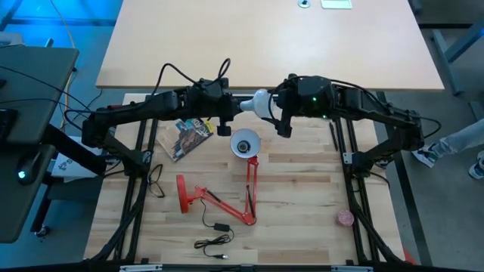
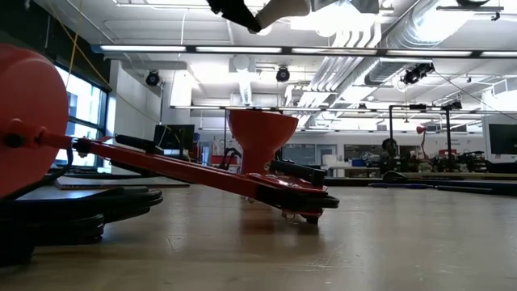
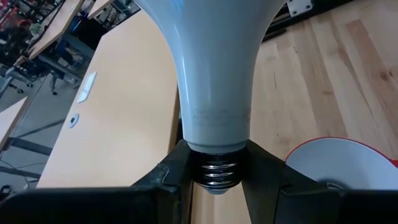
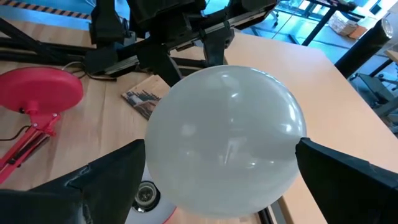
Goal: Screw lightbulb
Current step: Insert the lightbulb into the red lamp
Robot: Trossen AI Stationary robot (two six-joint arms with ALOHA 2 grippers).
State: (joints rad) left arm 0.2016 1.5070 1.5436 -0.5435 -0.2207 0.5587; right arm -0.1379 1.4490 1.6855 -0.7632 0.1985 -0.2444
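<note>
The white lightbulb (image 1: 257, 102) hangs in the air between my two grippers, above the table's middle. My left gripper (image 1: 229, 113) is shut on its screw end. My right gripper (image 4: 221, 168) is open, and its fingers stand on either side of the bulb's round dome (image 4: 227, 140). Below the bulb lies the red desk lamp. Its white-lined shade (image 1: 244, 143) opens upward, and its folded arm (image 1: 252, 189) and round base (image 1: 183, 194) lie on the wooden table. My left gripper pinches the bulb's threaded metal base (image 3: 214, 173) between its two fingers, which lie across the thread. It comes from the table's left, slanting a little downward. The bulb is lifted clear, roughly level, with its dome toward the table's right. My right gripper: I cannot tell whether its fingers (image 4: 323, 168) touch the dome.
A magazine (image 1: 189, 134) lies left of the shade. A black cable with a plug (image 1: 215, 234) lies near the front edge, and a small pink round thing (image 1: 345, 218) at the front right. A pale tabletop (image 1: 265, 38) stands beyond the work table.
</note>
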